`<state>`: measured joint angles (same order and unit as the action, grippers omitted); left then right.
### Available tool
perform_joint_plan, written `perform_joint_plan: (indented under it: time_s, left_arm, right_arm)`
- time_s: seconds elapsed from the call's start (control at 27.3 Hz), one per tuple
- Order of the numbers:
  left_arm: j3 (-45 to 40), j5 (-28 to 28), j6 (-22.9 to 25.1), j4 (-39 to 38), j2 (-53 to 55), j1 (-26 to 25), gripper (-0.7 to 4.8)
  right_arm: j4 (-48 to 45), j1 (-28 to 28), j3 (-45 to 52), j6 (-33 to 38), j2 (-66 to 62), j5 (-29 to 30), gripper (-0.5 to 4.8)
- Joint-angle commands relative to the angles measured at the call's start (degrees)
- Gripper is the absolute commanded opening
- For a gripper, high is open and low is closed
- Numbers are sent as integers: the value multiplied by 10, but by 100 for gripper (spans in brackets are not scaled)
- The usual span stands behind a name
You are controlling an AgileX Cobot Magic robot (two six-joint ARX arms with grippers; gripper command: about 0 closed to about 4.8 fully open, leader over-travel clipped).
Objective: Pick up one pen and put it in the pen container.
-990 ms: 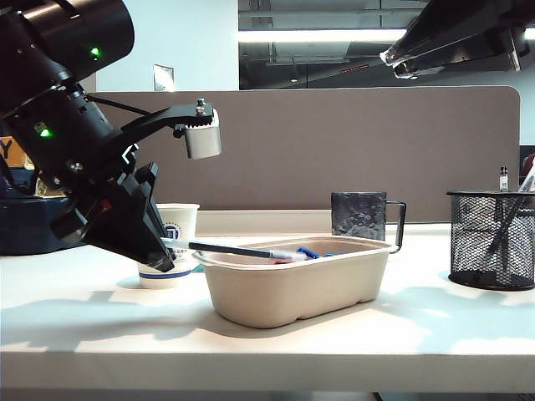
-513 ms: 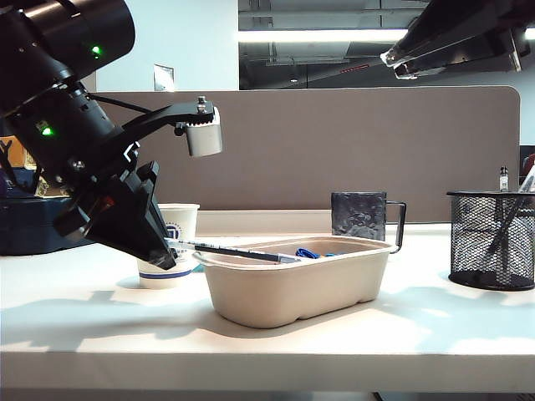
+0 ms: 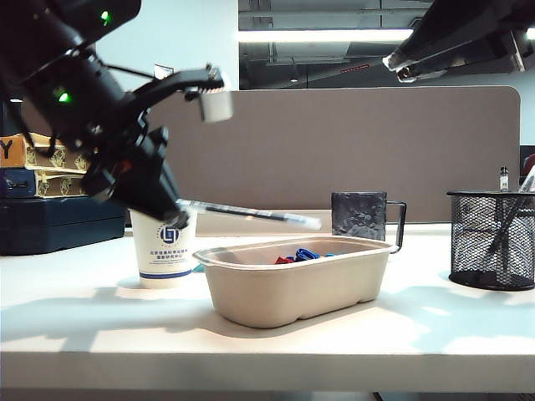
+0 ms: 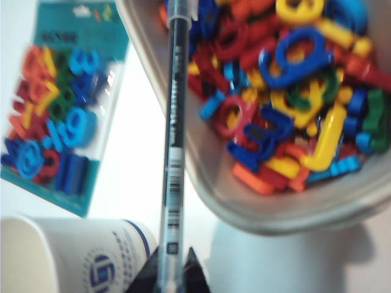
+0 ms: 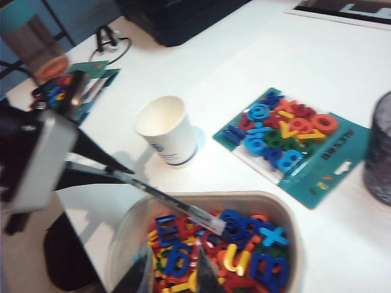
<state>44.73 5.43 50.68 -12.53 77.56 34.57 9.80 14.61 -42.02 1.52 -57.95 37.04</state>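
A beige tray (image 3: 292, 292) of plastic letters (image 4: 293, 91) sits between paper cup (image 3: 165, 251) and grey mug (image 3: 359, 215)

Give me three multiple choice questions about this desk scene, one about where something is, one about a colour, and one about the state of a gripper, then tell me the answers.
1. Where is the pen?
A. Lying in the tray
B. Held in the air above the tray's near-cup end
C. Standing in the pen container

2. What colour is the backing of the packet of numbers lying on the table?
A. Teal
B. Yellow
C. Black

3. What is the left gripper doing?
A. Open over the paper cup
B. Shut on the pen
C. Shut on the grey mug

Answers:
1 B: the exterior view shows it clear of the tray, far from the pen container.
2 A: the right wrist view shows a teal card.
3 B: the left wrist view shows its fingertips pinching the pen's end.
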Motion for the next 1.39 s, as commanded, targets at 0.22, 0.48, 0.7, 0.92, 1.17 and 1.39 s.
perform_joint_plan:
  time_s: [0.22,0.48,0.7,0.92,1.17,1.39]
  left_arm:
    - [89,-48,-6,7,-4,24,-6]
    - [146,-90,-43,13,-4,32,-6]
    - [208,-95,-72,35,-4,56,-6]
    - [217,-93,-96,45,-4,79,-6]
    - [219,-95,-109,65,-4,128,-6]
    - [219,-108,-124,79,-4,141,-6]
  right_arm:
    - [-70,-3,-4,104,1,-46,91]
    - [-184,-9,-4,289,1,-43,118]
    - [-302,-9,-4,445,1,-37,136]
    - [-315,-16,-4,484,1,-39,249]
    - [-315,-16,-4,524,-8,-70,229]
    - [-333,-16,-3,561,-27,-70,229]
